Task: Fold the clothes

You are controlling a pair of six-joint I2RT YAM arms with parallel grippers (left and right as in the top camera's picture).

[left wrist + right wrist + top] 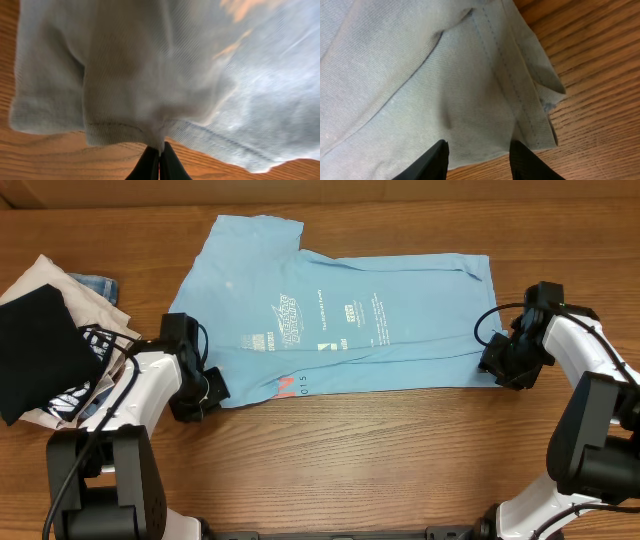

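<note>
The T-shirt [340, 310] lies spread on the counter [380, 450] between the two arms, its near edge running from the left end effector [205, 392] across to the right end effector [497, 363]. The left end effector has its fingers together at a hemmed edge, and the cloth puckers toward the tips, so treat it as clamped on a narrow bite of the T-shirt. The right end effector stands with its fingers apart; the stitched hem corner lies just to the right of them, with the plain cloth edge between them, not gripped. Do not lift before the right side is clamped: raising the left alone would likely drag the cloth askew and bunch it. The left bite looks shallow, so a quick pull could slip the hem out. Verify that the right fingers close on the whole corner; a curled flap just to their right could be caught alone. Keep the left arm off the black garment [35, 350], close on its left.
</note>
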